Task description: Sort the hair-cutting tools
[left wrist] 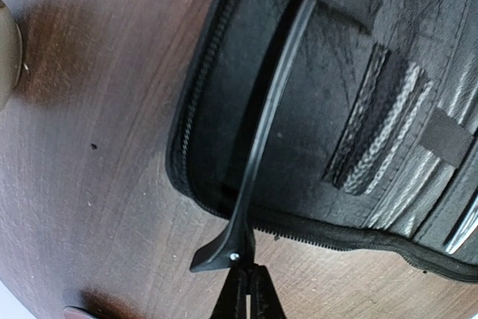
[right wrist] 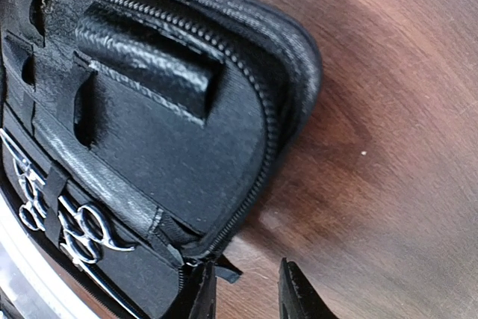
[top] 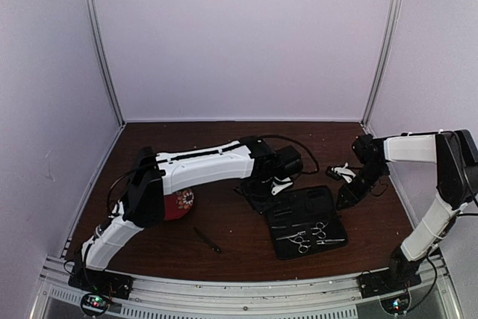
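Scissors (top: 299, 241) with silver ring handles lie inside the open black case (top: 317, 198), in its near half. A 2nd silver pair (top: 320, 230) sits just beside them to the right. The right wrist view shows both pairs tucked under fabric straps sewn to the lining. Level with them but outside any container, a thin black stick (top: 208, 239) lies on the brown table (top: 224, 140), left of the case.

The far half of the case shows more straps and a stiff black pocket flap. At its far left corner the left gripper (left wrist: 245, 270) has its fingers pressed together, clamped on the end of a slim black clip (left wrist: 272, 110). The clip reaches in over the zipper edge and across the lining; whether it touches the fabric I cannot tell.

Left of the case, a red patterned plate (top: 181, 201) is mostly hidden under the left arm, so its contents cannot be seen.

At the right corner of the case, the right gripper (right wrist: 246, 289) has its 2 fingers apart. 1 finger is at the zippered rim and the other is over bare table.
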